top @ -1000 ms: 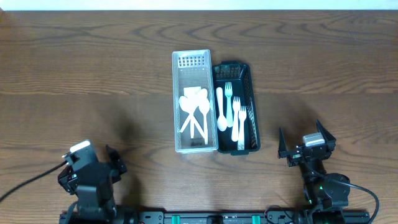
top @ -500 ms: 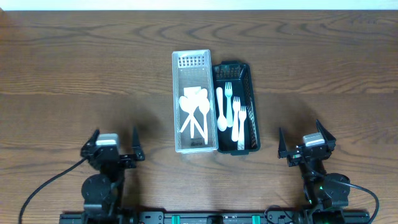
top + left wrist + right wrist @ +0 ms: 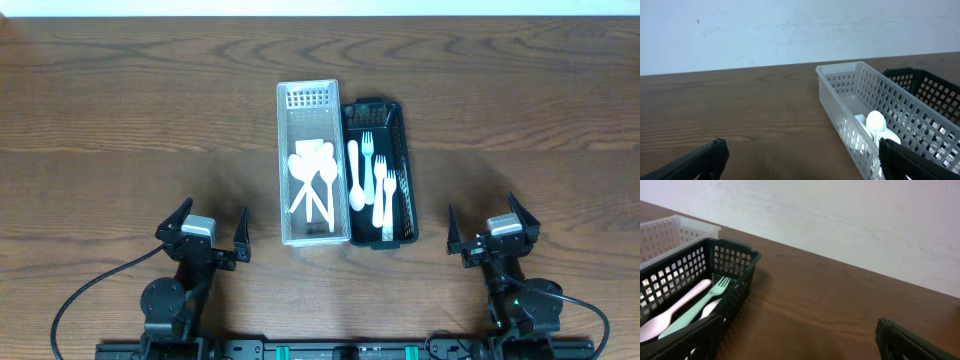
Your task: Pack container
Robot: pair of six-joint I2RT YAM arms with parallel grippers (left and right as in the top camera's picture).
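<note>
Seeing white basket [image 3: 309,98] and black basket [image 3: 372,104] mid-way across the table [image 3: 120,120], side by side, long walls touching, white on the robot's left. Reading both long axes as running near-to-far, straight away from the arms, with the white one's far end reaching slightly further. Spotting white spoons [image 3: 312,175] heaped in the white basket's middle, bowls toward the far end, handles fanning back toward the near end. Finding forks [image 3: 380,185] plus one white spoon [image 3: 354,175] in the black basket, laid roughly along its long axis, tines pointing far, spoon's bowl near. Matching that in the wrist views: white basket [image 3: 865,110] running away on the right with black basket [image 3: 925,87] behind it; black basket [image 3: 695,280] at lower left, pale fork [image 3: 705,302] inside. Reading left gripper [image 3: 212,218] as jaws spread wide, nothing between them, parked by the near edge, well short of the baskets. Same for right gripper [image 3: 482,222]: spread wide, empty, near edge, right of the black basket.
</note>
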